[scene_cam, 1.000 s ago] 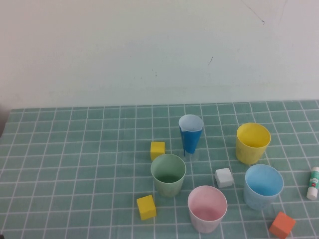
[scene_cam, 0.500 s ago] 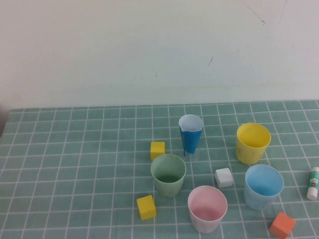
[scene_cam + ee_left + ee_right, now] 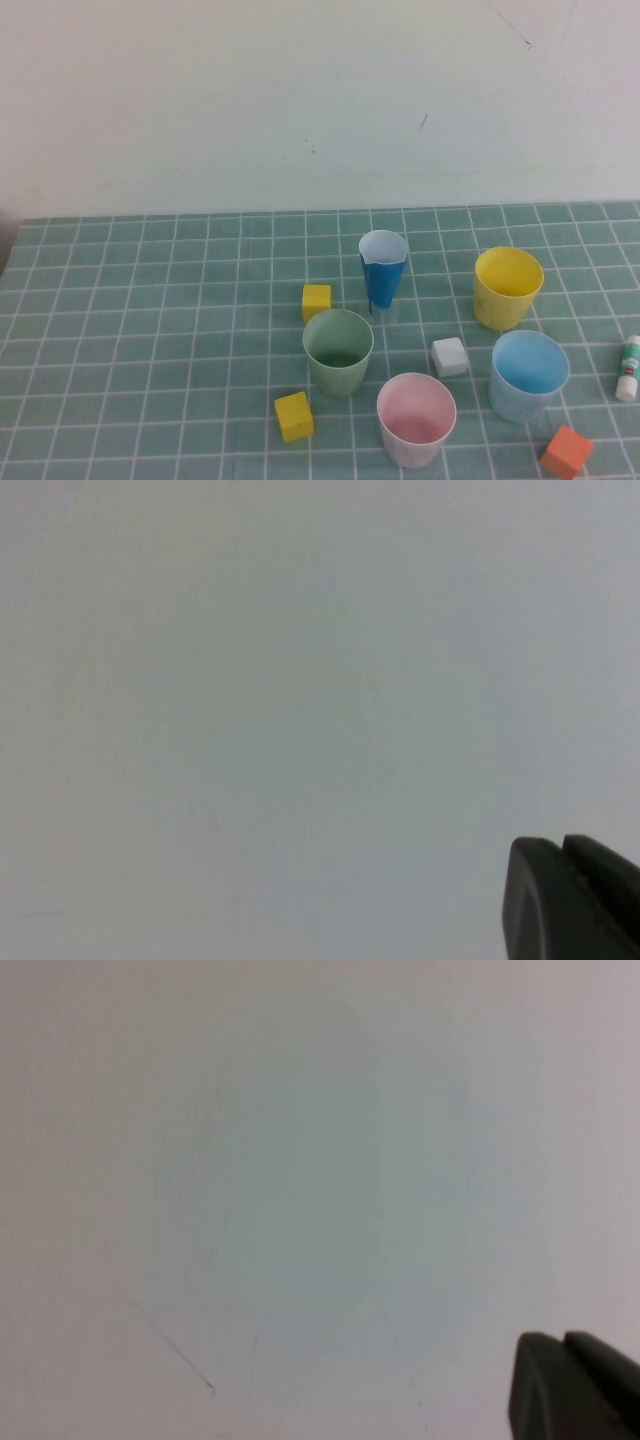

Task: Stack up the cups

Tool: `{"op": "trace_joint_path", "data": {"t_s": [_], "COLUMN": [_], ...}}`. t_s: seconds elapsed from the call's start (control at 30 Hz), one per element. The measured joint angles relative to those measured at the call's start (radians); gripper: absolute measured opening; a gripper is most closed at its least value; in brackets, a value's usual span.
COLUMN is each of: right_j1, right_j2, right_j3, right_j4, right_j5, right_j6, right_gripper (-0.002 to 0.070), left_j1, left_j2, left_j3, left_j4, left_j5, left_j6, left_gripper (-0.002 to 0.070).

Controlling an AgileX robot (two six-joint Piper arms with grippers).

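Step in hand: none of the stacking is begun; all four cups stand apart, upright and mouth-up on the desk (image 3: 120, 300).
Green cup (image 3: 338, 351): middle of the desk, toward the near edge, between two yellow cubes (image 3: 316, 301).
Pink cup (image 3: 416, 419): at the near edge, just right of the green cup and nearest the camera.
Blue cup (image 3: 529, 375): right part of the desk, near the near edge, with an orange cube (image 3: 566, 451) just in front of it.
Yellow cup (image 3: 508, 287): right part of the desk, behind the blue cup, toward the far edge.
Other items: a narrow blue-and-white cone cup (image 3: 383, 269) stands behind the green cup; a white cube (image 3: 450, 356) lies between the green and blue cups; a small white tube (image 3: 628, 367) lies at the right edge.
Left tool (image 3: 566, 898): closed and empty, out of the high view; its wrist view shows only a dark tip against a plain pale wall, and the arm is rising away from the desk.
Right tool (image 3: 568, 1385): closed and empty, likewise absent from the high view and facing the wall.
Next move (judgement): one arm must come over the desk, open its tool, and take a cup by the rim; the blue and yellow cups suit the right arm, the green the left. The loose cubes and cone cup call for a clear approach path.
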Motion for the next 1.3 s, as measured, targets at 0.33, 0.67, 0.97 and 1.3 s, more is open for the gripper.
{"op": "trace_joint_path", "data": {"t_s": [0.33, 0.67, 0.97, 1.3], "right_j1": [0.0, 0.0, 0.0, 0.0], "right_j2": [0.0, 0.056, 0.378, 0.608], "right_j3": [-0.016, -0.33, -0.485, -0.486], "right_j4": [0.007, 0.007, 0.044, 0.434], "right_j5": [-0.001, 0.356, 0.754, 1.062], "right_j6": [-0.053, -0.203, -0.291, -0.823], "right_gripper": [-0.0001, -0.0001, -0.0001, -0.0001], "left_j1": [0.0, 0.0, 0.0, 0.0], "left_j2": [0.0, 0.0, 0.179, 0.602], "left_j3": [0.0, -0.151, -0.313, -0.408], "left_j4": [0.0, 0.475, 0.73, 0.811], "left_j5": [-0.064, 0.275, 0.25, 0.162], "left_j6": [-0.091, -0.29, -0.539, -1.167], "left_gripper": [-0.0002, -0.0002, -0.0002, -0.0002]}}
